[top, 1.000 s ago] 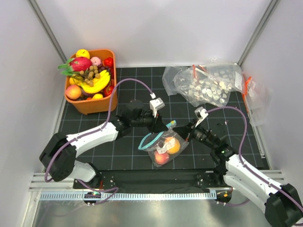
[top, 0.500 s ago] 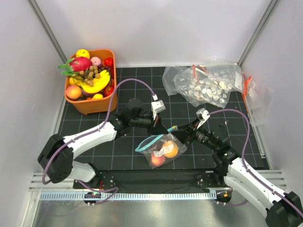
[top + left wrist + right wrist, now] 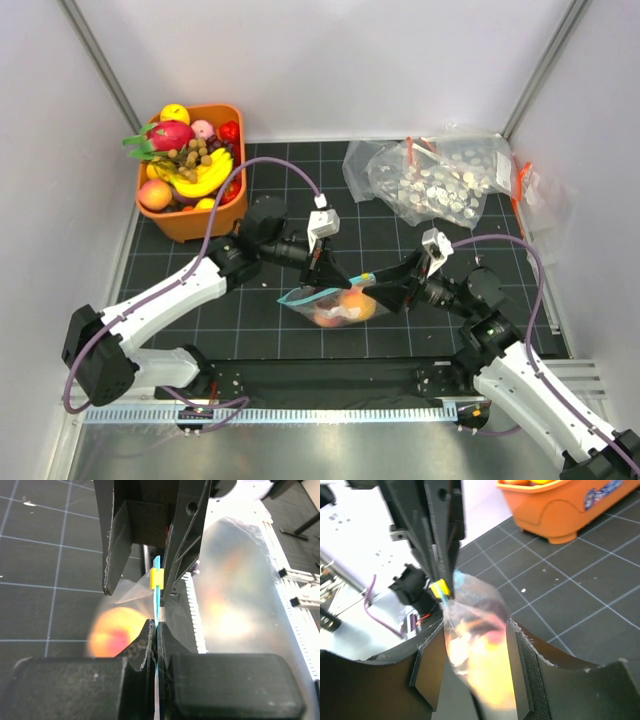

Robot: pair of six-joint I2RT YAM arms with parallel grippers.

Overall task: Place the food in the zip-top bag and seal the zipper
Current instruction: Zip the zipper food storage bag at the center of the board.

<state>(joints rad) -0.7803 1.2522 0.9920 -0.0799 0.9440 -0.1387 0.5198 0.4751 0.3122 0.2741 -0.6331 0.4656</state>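
From above, my left fingers (image 3: 338,275) are pinching shut on the blue zipper (image 3: 300,294) of the zip-top bag (image 3: 322,310). The bag is hanging between my two arms, over the front of the bench (image 3: 250,325), and the food (image 3: 350,306) is lying inside it. My right fingers (image 3: 384,291) are standing open close to my left fingers.

In my left wrist view, my left fingers are squeezing the zipper flat, just below a yellow slider (image 3: 157,578).

In my right wrist view, my right fingers are gaping wide, with the bag between them.
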